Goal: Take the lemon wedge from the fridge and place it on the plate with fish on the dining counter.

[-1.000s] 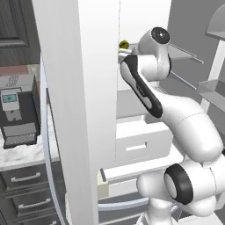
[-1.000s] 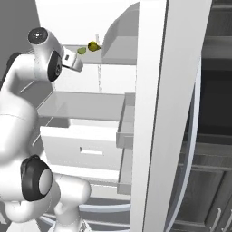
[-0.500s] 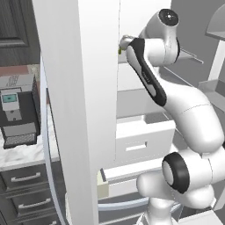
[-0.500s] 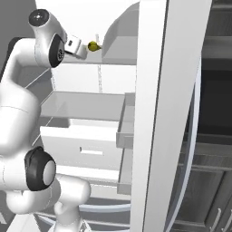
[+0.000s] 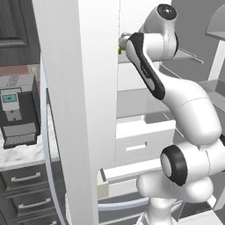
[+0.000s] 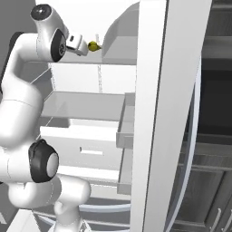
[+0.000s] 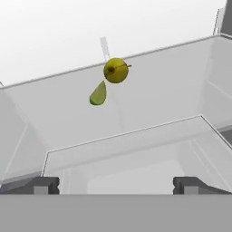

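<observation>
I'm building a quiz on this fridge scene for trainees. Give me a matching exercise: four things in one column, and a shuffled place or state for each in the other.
Things:
1. lemon wedge
2. round yellow fruit
3. claw
4. coffee machine

Places or states:
A. on the marble worktop, left of the fridge
B. open, holding nothing, pointed at the fridge shelf
C. on the shelf, just past the wedge in the hand view
D. green-yellow, lying on the shelf next to the round fruit

Pairs: 1-D, 2-C, 3-B, 4-A
</observation>
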